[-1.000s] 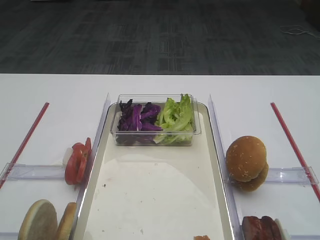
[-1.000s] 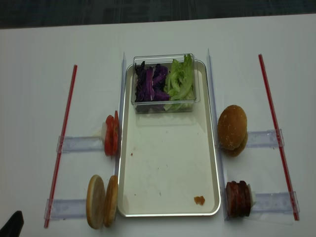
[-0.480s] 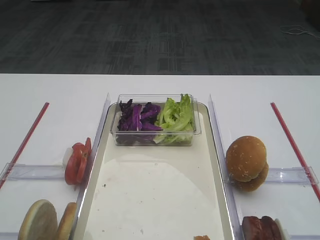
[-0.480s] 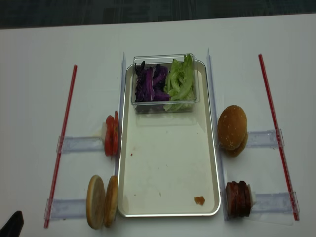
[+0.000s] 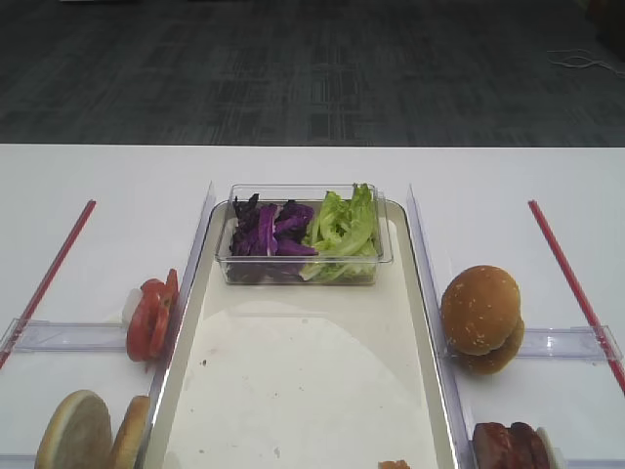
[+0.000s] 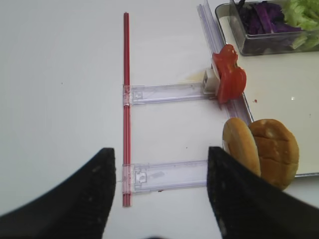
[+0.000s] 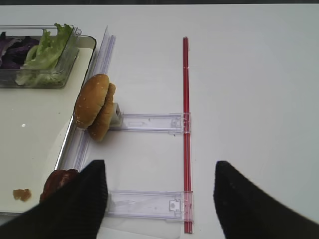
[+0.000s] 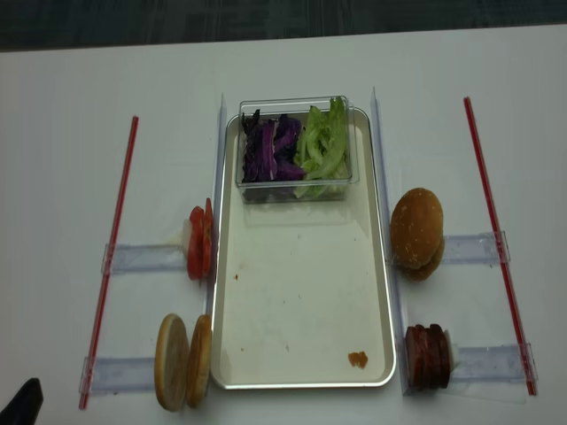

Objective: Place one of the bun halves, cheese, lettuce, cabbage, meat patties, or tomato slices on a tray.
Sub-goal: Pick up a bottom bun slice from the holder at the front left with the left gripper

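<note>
Two grippers are hanging back at the near edge, both spread wide with nothing between the fingers: left gripper (image 6: 157,196) over bare white table (image 8: 62,133), right gripper (image 7: 159,199) over the table by a clear plastic rail (image 7: 149,204). Nearest food: two bun halves (image 8: 182,361) standing on edge just left of the tray (image 8: 301,319), pale cut faces, tan crust. Opposite, right of the tray, meat patties (image 8: 429,356) are standing on edge in a row, dark reddish-brown discs. Tray is sitting mid-table, cream flat surface, raised silvery rim, rounded corners; a small orange crumb (image 8: 357,359) is lying in its near right corner. Further back, tomato slices (image 8: 199,242) are stacked upright at the left rim, with a pale end piece. Sesame bun tops (image 8: 417,232) are leaning right of the rim, domed, golden. Farthest, a clear tub (image 8: 295,148) is resting on the tray's far end, holding purple shredded cabbage (image 8: 270,149) on the left and frilly green lettuce (image 8: 324,146) on the right, touching. Red strips (image 8: 111,257) are flanking both sides.
</note>
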### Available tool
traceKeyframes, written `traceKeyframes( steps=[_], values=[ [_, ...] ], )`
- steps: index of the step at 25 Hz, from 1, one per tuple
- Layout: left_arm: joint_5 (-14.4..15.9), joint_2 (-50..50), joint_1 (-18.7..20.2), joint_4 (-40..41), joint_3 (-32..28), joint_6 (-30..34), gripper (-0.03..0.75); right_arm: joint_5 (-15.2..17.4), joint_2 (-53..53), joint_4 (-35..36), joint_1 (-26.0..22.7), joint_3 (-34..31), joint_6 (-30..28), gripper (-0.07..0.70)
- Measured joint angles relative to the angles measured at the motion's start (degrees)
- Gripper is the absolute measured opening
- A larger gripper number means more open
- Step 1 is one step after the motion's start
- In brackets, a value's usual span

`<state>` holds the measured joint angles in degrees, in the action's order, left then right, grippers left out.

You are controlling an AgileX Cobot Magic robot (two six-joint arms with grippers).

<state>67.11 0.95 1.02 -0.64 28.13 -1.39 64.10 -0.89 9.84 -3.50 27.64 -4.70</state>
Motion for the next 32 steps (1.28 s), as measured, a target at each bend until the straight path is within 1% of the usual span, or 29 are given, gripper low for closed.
traceKeyframes(
  steps=[7, 13, 18, 24, 29, 32],
  values=[
    [0.00, 0.00, 0.00, -0.29, 0.00, 0.00, 0.419, 0.00, 0.00, 0.00, 0.00, 0.00, 0.00, 0.468],
    [0.00, 0.00, 0.00, 1.98, 2.23, 0.00, 0.419, 0.00, 0.00, 0.00, 0.00, 0.00, 0.11, 0.468],
    [1.12, -0.29, 0.00, 2.34, 2.23, 0.00, 0.419, 0.00, 0.00, 0.00, 0.00, 0.00, 0.11, 0.468],
    [1.72, -4.96, 0.58, 2.22, 3.25, -1.80, 0.419, 0.00, 0.00, 0.00, 0.00, 0.00, 0.11, 0.468],
    [2.81, -10.16, 1.06, 2.10, 6.26, -2.68, 0.419, 0.00, 0.00, 0.00, 0.00, 0.00, 0.11, 0.468],
    [3.16, -13.36, 2.00, 2.01, 8.25, -3.80, 0.419, 0.00, 0.00, 0.00, 0.00, 0.00, 0.11, 0.468]
  ],
)
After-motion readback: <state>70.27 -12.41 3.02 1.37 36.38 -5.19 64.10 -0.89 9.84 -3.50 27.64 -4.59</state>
